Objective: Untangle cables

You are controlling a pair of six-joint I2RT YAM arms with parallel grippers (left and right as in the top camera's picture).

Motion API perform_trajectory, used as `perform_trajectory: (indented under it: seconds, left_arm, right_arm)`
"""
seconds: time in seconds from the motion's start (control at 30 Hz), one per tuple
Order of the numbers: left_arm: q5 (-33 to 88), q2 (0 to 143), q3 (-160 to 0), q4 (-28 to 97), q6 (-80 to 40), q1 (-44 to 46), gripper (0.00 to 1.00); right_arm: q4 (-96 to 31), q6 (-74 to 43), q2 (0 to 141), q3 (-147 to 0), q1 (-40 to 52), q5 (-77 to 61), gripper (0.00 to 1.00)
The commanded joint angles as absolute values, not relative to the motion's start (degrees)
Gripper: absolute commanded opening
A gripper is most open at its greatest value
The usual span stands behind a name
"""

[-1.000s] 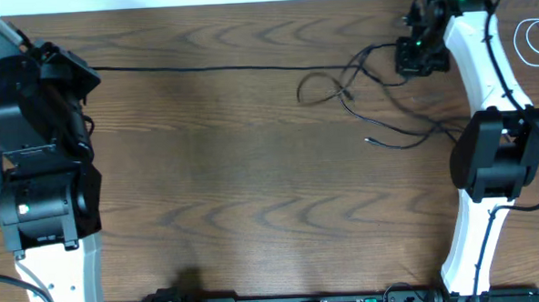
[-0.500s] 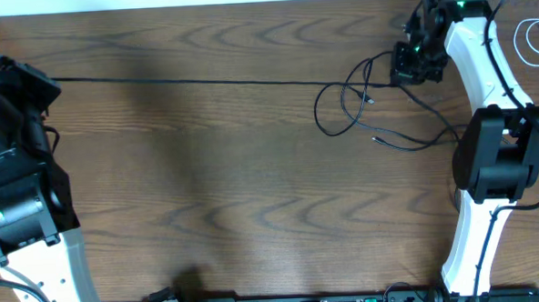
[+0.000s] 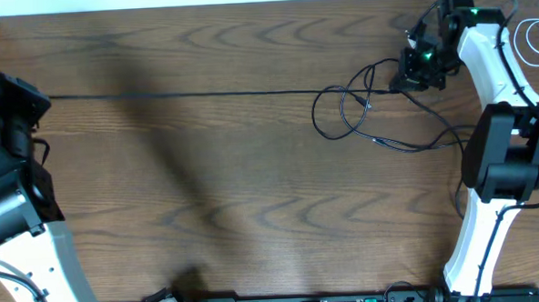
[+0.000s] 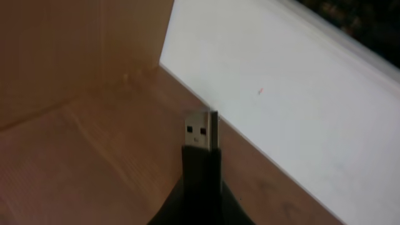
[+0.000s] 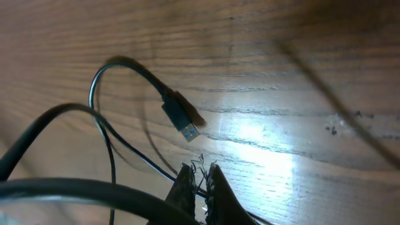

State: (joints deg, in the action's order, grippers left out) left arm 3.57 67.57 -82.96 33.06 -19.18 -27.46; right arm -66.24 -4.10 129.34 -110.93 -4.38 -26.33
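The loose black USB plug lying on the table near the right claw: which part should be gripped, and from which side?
Grip the USB plug by its black moulded body, behind the metal tip. Come down from above, pinching across its two long sides: it lies flat on the table, and its cord curves away from the rear.

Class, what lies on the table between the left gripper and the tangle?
In the overhead view, one taut black cable runs from the left gripper to the tangle; otherwise only bare table.
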Motion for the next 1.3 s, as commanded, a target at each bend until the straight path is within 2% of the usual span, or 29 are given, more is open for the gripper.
perform_trajectory:
  seconds: [0.0,0.1,0.23,0.53,0.77,1.0,1.27]
  left_arm:
    - [5.43,68.64,-85.43,35.24,-17.41,-29.80,0.12]
    - [8.49,69.38,-85.41,39.81,-17.39,-29.80,0.17]
    - [11.03,69.71,-85.43,44.64,-14.83,-28.18,0.29]
    - [14.87,69.71,-85.41,47.57,-11.33,-18.61,0.45]
    - [21.21,71.42,-85.36,48.27,-11.16,-8.51,0.50]
    - [23.38,80.03,-85.25,48.53,-11.16,4.27,0.50]
    - [36.77,91.11,-85.25,39.33,-9.80,14.46,0.50]
  right_arm:
    - [-65.78,4.23,129.05,-110.21,-5.69,-28.38,0.01]
    - [-65.76,5.04,127.17,-110.24,-3.36,-30.83,0.01]
    - [-65.60,5.43,122.85,-110.24,-0.93,-30.85,0.01]
    - [-64.95,5.41,112.36,-110.24,4.10,-30.81,0.01]
    - [-65.39,0.71,110.13,-110.24,5.26,-30.83,0.01]
    - [-66.48,-0.36,110.15,-110.24,5.43,-30.83,0.01]
    - [-68.12,-0.12,110.15,-110.24,4.49,-30.81,0.01]
